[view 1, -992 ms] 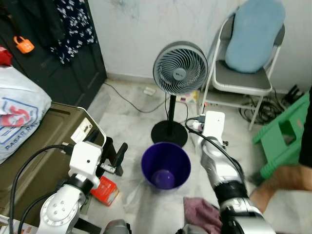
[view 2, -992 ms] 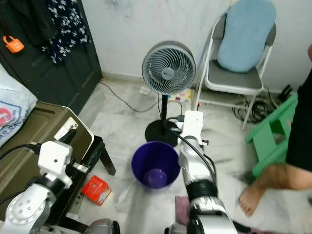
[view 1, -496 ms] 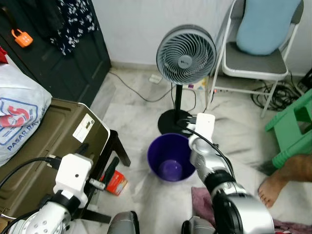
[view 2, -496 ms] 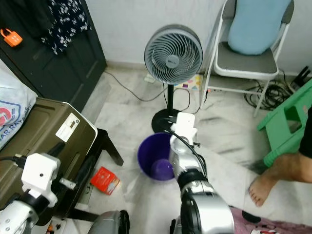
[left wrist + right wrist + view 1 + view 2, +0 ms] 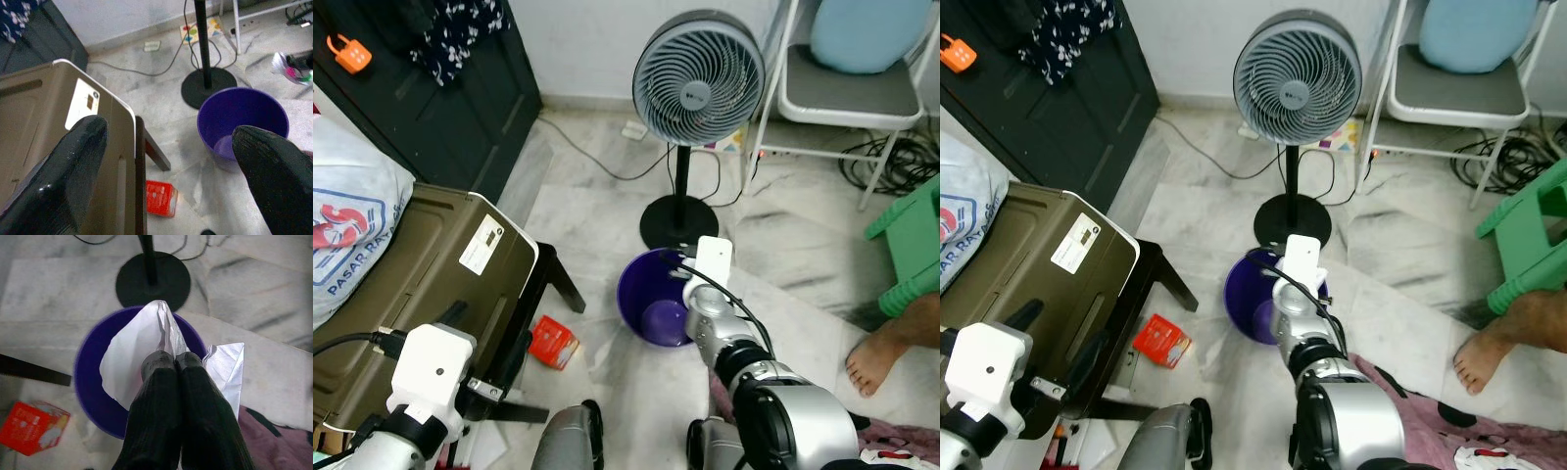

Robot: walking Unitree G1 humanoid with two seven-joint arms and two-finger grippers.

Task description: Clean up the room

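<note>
While I hold over the purple bin [image 5: 658, 299], the job looks to me only partly done. Left of the bin stands the olive case [image 5: 406, 284] with a white sticker I cannot read, and a white sack [image 5: 347, 230] beyond it shows red and blue lettering, "PASAR RAY" as far as I can read. Behind the bin is the standing fan [image 5: 699, 70]. The pink cloth [image 5: 1430, 416] lies on the floor near the bin, not yet collected. My right gripper [image 5: 174, 363] has its jaws closed on crumpled white paper [image 5: 142, 345] right above the bin's mouth. My left gripper [image 5: 168, 166] hangs with jaws spread wide, empty, left of the bin. The red box [image 5: 554, 341] lies just left of the bin, unpicked.
</note>
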